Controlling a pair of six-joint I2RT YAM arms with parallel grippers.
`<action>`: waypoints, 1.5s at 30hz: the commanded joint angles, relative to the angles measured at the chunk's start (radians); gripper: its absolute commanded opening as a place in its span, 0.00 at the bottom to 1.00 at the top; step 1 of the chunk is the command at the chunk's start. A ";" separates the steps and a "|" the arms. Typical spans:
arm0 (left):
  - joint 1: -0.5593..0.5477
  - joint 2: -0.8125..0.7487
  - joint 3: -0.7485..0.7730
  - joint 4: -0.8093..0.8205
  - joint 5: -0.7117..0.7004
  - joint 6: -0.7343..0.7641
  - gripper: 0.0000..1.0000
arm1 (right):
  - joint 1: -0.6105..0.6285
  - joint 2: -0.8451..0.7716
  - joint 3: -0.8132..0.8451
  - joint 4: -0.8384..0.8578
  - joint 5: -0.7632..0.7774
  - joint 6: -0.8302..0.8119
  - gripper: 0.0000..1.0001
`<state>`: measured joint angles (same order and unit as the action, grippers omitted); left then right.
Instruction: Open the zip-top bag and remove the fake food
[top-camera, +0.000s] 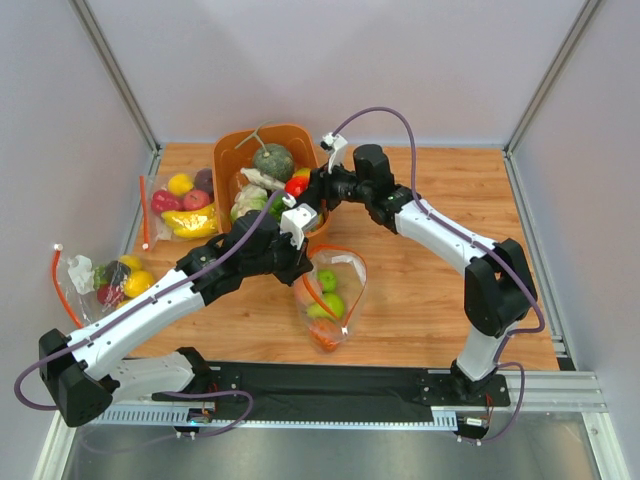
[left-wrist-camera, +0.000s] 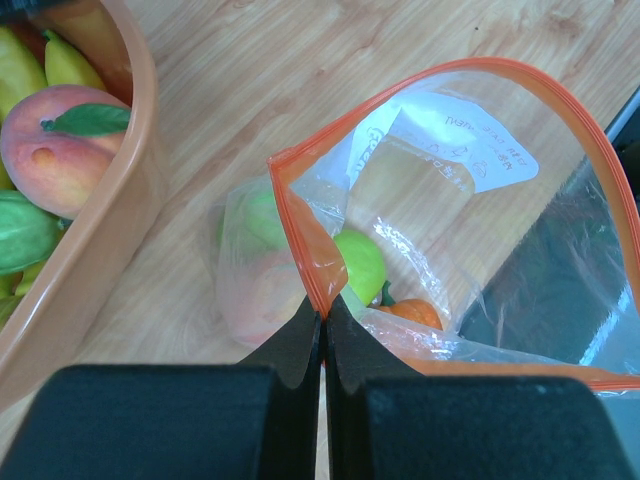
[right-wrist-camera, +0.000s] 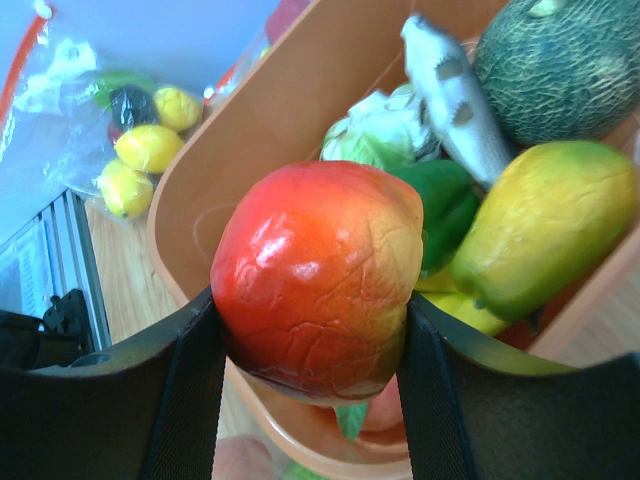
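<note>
**Left hand pinching bag mouth, right hand holding fruit at bin**

The left hand (left-wrist-camera: 322, 312) is pressing its fingers together on the red-orange zip strip (left-wrist-camera: 296, 215) of the zip-top bag (top-camera: 338, 290). It is pinching one side of the mouth and holding it up. The mouth is gaping wide, with the strip forming an open loop. The bag is sitting near the centre of the table (top-camera: 440, 290), just near of the orange bin (top-camera: 226, 160), with its bottom resting on the wood. A white label (left-wrist-camera: 470, 150) with handwriting is showing on the bag wall opposite the pinch.

The fake food (left-wrist-camera: 362, 265) is lying in the bottom of the bag. Green fruits and an orange one (left-wrist-camera: 415, 313) are showing, plus a pale peach-coloured one blurred through the plastic.

The right hand (right-wrist-camera: 310, 325) is clamping a peach-red fruit (right-wrist-camera: 315, 270) between both fingers and hanging over the right rim of the bin. The bin is holding a netted green melon (right-wrist-camera: 565, 65), a yellow-green fruit (right-wrist-camera: 545, 230), a grey fish (right-wrist-camera: 455, 95), some leafy greens and a peach with a leaf (left-wrist-camera: 55, 140).

Two other clear bags of fruit are lying on the left of the table. One (top-camera: 185, 200) is just left of the bin, and the other (top-camera: 108, 280) is nearer, at the left edge.

The left arm is reaching in from near-left. The right arm is arcing in from near-right towards the bin.
</note>
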<state>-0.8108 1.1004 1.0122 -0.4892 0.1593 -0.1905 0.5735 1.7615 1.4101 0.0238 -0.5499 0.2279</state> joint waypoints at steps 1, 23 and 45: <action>0.004 -0.017 0.000 0.024 0.019 0.023 0.00 | 0.020 0.013 0.062 -0.074 0.014 -0.062 0.50; 0.004 -0.014 -0.001 0.021 0.013 0.023 0.00 | -0.023 -0.094 -0.025 -0.061 0.169 -0.059 0.91; 0.002 0.006 0.002 0.017 0.017 0.020 0.00 | -0.044 -0.672 -0.407 -0.133 0.462 0.108 1.00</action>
<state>-0.8108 1.1038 1.0122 -0.4896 0.1738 -0.1841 0.5159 1.1866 1.0363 -0.1822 0.0422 0.3138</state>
